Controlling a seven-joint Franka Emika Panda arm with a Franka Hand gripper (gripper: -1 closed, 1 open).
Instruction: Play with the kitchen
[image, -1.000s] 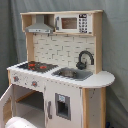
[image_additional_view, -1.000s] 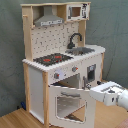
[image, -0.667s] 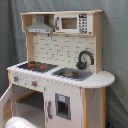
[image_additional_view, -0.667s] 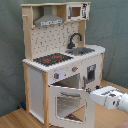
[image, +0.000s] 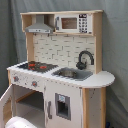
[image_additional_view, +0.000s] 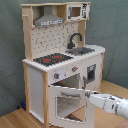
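Arm (image_additional_view: 111, 103) cut off by second exterior view's right edge.

The kitchen (image_additional_view: 60, 65) has matt white painted panels with pale, smooth wood-look edges and posts, and its hood (image_additional_view: 49, 19) looks dull grey. Its sink (image: 73, 74) looks like brushed metal, with a glossy black faucet (image: 85, 59) at its 1 o'clock. The backdrop (image_additional_view: 12, 60) behind looks like soft grey cloth.

A grey-green fabric backdrop (image: 114, 45) hangs behind everything in both exterior views, falling in soft vertical folds; light is even and diffuse, no hard shadows on it; in the second exterior view a light wooden floor (image_additional_view: 12, 119) shows at the bottom, meeting the backdrop's hem.
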